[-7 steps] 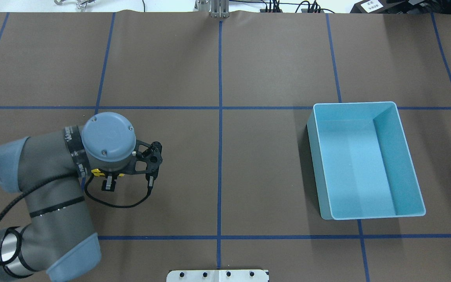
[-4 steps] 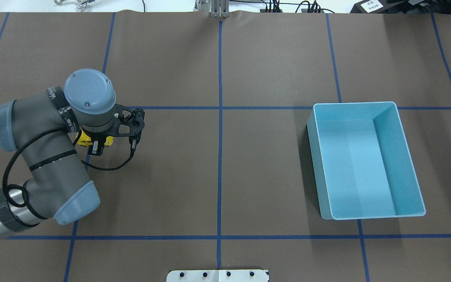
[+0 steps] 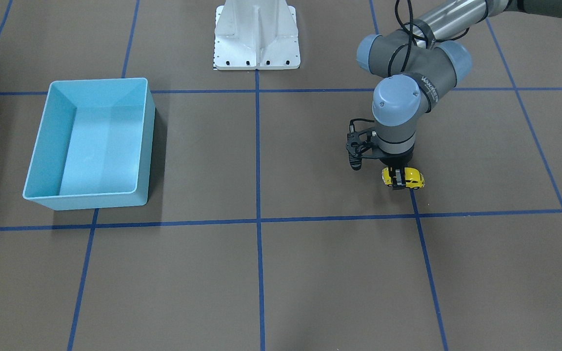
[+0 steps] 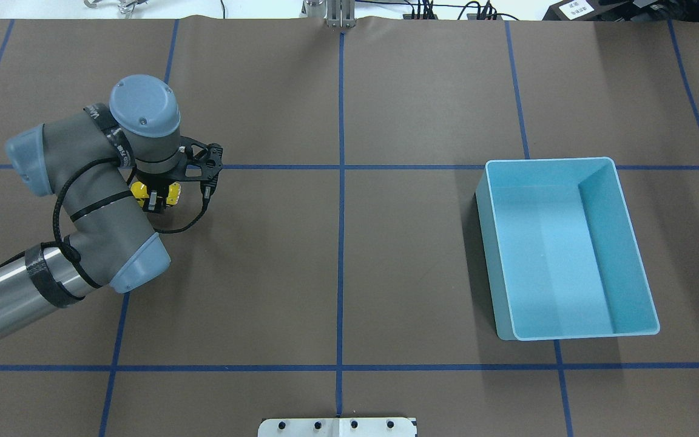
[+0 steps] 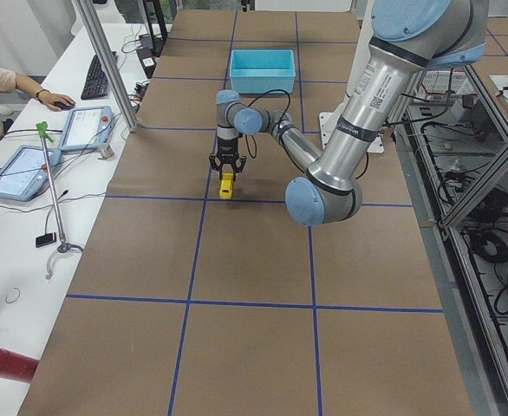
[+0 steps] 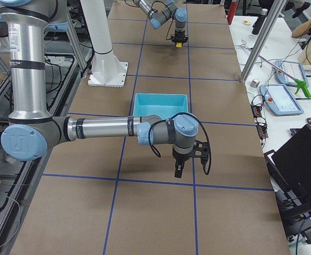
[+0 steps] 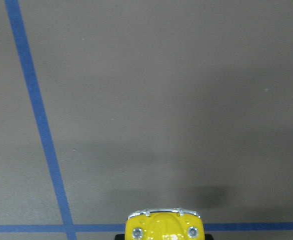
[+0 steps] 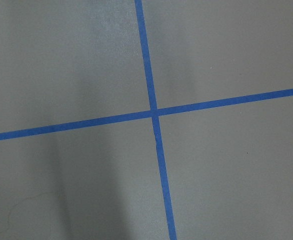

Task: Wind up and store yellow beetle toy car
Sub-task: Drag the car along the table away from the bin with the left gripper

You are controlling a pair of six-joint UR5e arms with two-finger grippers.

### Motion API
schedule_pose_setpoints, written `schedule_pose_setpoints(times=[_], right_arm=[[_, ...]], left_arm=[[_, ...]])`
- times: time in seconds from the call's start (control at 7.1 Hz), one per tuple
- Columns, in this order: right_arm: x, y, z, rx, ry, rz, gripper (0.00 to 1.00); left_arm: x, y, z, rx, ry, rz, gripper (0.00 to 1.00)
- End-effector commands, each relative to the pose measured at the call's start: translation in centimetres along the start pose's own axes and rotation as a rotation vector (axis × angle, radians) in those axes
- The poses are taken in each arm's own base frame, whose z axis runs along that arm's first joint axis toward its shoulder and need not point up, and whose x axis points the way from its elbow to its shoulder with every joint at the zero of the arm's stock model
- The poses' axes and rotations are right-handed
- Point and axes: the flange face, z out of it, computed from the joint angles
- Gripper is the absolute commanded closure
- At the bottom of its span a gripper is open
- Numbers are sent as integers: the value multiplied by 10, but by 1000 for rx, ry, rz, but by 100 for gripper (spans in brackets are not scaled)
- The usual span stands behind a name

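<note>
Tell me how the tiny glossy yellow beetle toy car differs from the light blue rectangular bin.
The yellow toy car is far smaller than the light blue bin. The car is gripped by the left gripper; the bin stands free and empty. Both are brightly coloured.

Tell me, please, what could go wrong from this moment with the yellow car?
1. The left gripper holds the yellow beetle toy car by its middle only; dragging it on the table to wind it may twist it loose.
2. The light blue bin stands far across the table, so the car could drop on the long carry.
</note>
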Motion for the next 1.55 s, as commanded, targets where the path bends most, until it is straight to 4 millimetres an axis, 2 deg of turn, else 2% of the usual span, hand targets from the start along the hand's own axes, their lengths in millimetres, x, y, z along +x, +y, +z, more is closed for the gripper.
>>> schedule_pose_setpoints(times=[0.0,0.42,1.13,1.41], right_arm=[[2,3,2,-4,2,3,0],[3,3,3,-5,3,5,0],[3,3,3,-4,3,3,0],[3,3,3,-4,5,3,0]], left_arm=[[-3,-1,-1,36,-10,15,100],[-4,5,3,68,-13,31,100],[2,25,24,107,16,52,100],[0,28,25,105,16,52,100]])
